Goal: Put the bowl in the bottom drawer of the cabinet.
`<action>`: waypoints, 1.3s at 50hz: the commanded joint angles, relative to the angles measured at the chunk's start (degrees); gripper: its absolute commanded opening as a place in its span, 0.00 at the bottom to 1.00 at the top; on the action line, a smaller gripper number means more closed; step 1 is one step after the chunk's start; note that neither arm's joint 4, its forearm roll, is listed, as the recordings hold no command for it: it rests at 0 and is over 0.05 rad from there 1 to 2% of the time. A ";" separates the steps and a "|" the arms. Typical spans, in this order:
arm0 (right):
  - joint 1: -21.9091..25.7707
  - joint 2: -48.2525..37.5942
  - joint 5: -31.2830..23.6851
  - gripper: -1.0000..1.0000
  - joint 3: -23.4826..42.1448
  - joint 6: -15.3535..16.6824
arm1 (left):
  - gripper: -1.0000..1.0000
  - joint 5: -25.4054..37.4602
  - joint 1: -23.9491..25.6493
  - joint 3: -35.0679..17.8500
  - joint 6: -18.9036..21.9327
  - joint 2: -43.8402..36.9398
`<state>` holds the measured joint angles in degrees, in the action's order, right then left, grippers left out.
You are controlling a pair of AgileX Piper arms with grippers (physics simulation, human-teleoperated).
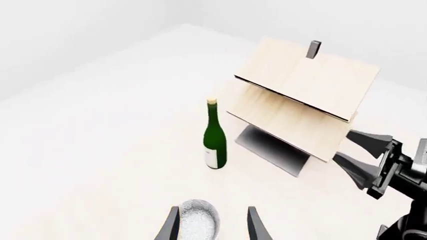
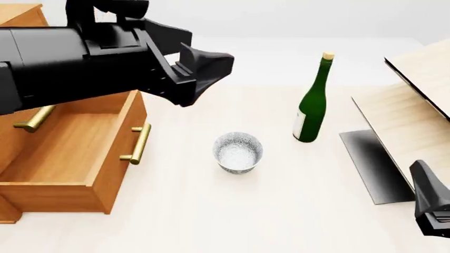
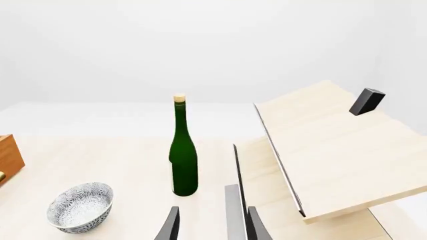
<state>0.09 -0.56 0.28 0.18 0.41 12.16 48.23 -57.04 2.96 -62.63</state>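
Observation:
The speckled white bowl (image 2: 237,152) stands upright on the table, just right of the pulled-out bottom drawer (image 2: 70,158) of the orange-brown cabinet (image 2: 20,15). The drawer is empty inside, and its brass handle (image 2: 137,143) faces the bowl. My left gripper (image 2: 205,71) hangs open above and a little left of the bowl. In the left wrist view the bowl (image 1: 199,222) shows between the spread fingers (image 1: 257,227), below them. My right gripper (image 3: 212,227) is open and empty at the near right, and the bowl (image 3: 80,206) lies well off to its side.
A tall green bottle (image 2: 311,105) stands right of and behind the bowl. A pale wood structure with a dark panel (image 2: 414,121) fills the right side, close to the right gripper (image 2: 430,203). The left arm's body hides much of the cabinet's upper drawers.

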 commanded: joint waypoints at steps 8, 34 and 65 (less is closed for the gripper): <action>0.00 0.00 0.00 1.00 0.00 -0.01 | 1.00 4.62 -0.50 -6.20 -2.50 -8.69; 0.00 0.00 0.00 1.00 0.00 -0.01 | 1.00 11.34 -0.80 -14.47 -1.94 -21.05; 0.01 -0.01 0.00 1.00 0.00 0.00 | 1.00 14.79 -2.83 -22.19 -2.37 -31.79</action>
<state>0.09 -0.56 0.28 0.18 0.41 25.92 46.72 -76.94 0.47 -91.18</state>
